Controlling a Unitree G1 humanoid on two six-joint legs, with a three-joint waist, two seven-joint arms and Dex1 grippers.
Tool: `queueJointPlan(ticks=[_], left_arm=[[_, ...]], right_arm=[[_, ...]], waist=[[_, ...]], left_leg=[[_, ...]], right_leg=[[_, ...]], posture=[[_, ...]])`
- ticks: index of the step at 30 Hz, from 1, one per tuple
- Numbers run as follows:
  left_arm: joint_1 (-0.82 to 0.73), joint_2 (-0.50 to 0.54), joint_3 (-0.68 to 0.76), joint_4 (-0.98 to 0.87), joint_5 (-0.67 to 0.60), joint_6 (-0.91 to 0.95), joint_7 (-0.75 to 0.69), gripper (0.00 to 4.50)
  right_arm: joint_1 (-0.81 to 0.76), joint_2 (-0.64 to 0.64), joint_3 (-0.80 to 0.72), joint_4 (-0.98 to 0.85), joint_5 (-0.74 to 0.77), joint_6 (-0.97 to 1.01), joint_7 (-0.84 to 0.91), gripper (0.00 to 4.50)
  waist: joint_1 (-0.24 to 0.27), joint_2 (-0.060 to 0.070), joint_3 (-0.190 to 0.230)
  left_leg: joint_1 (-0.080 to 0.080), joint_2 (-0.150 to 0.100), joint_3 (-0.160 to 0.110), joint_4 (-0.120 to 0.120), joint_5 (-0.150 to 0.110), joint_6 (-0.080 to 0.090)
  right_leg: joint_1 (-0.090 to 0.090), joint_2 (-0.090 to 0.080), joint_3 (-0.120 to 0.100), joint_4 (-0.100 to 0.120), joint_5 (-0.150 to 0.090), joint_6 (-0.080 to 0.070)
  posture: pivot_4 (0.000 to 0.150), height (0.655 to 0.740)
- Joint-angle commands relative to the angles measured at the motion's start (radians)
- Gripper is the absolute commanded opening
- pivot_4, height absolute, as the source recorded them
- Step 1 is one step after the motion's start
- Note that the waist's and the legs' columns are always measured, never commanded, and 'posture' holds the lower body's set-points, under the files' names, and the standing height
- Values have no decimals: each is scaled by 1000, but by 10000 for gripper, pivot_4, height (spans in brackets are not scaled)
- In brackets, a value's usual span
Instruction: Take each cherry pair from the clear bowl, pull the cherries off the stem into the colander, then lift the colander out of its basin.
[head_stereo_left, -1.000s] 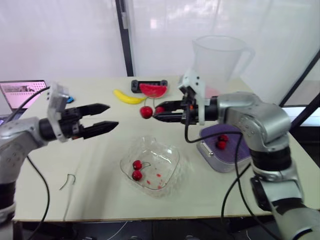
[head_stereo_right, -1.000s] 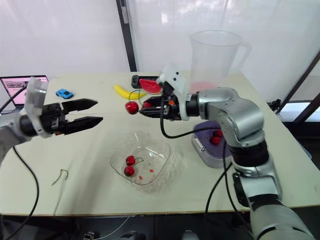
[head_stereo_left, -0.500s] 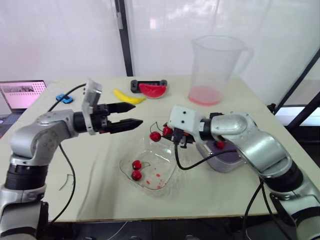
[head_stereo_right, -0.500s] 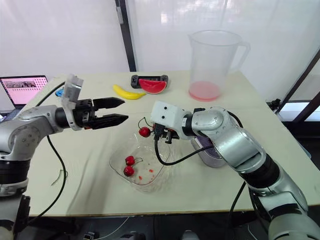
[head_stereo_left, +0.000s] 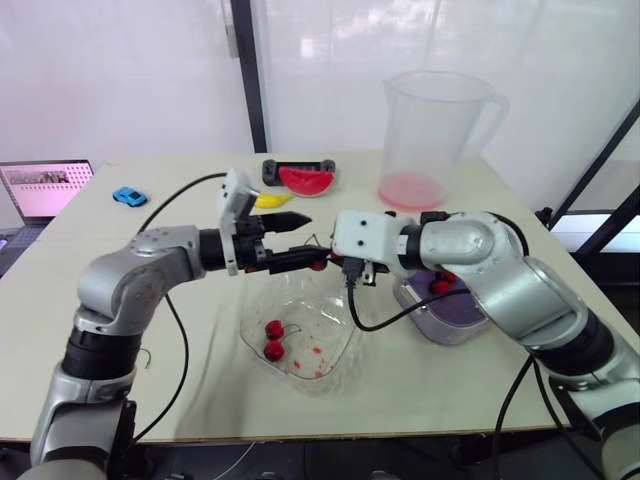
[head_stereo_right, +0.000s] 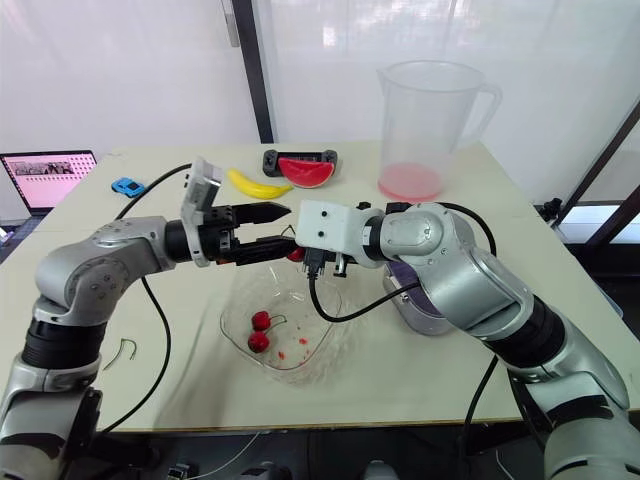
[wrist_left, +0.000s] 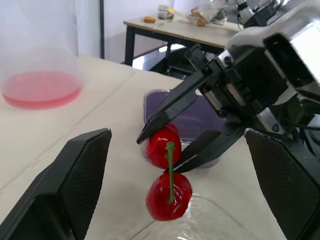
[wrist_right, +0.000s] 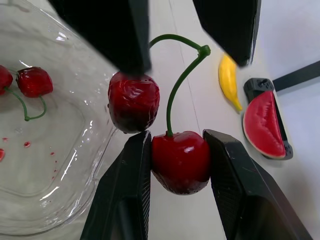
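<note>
my right gripper is pressed onto one cherry of a joined pair, both black fingers tight against its sides. the green stem arcs up from it and over to the second cherry, which hangs free just beside the pinched one. from the head view i see the pair held in the air over the far edge of the clear bowl.

my left gripper is spread wide and points at the pair from the other side. its two fingers straddle the stem, and one fingertip looks to sit right on top of the free cherry. i cannot tell whether it truly touches.

inside the clear bowl lies another cherry pair among a few red specks. the purple colander sits in its basin on my right, partly behind my right arm, with red cherries in it.

further back on the table i see a tall clear pitcher, a banana, a watermelon slice and a small blue toy car.
</note>
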Motion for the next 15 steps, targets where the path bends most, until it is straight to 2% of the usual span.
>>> queueJointPlan(ticks=[1, 4, 15], left_arm=[[-35, -12, 1, -11, 22, -12, 17, 30770], [-39, -23, -18, -6, 49, -21, 17, 15841], [-37, -34, -20, -6, 70, -17, 1, 15841]], right_arm=[[-14, 3, -9, -27, -23, -24, 6, 16212], [-7, 7, -11, -31, -28, -29, 11, 16212], [4, 12, -18, -35, -36, -35, 21, 16212]], waist=[[0, 0, 0], [1, 0, 0], [1, 0, 0]], left_leg=[[0, 0, 0, 0, 0, 0], [0, 0, 0, 0, 1, -1], [0, 0, 0, 0, 1, -2]], right_leg=[[0, 0, 0, 0, 0, 0], [0, 0, 0, 0, 0, 0], [0, 0, 0, 0, 0, 0]], posture=[[1500, 7400], [1500, 7400], [1500, 7400]])
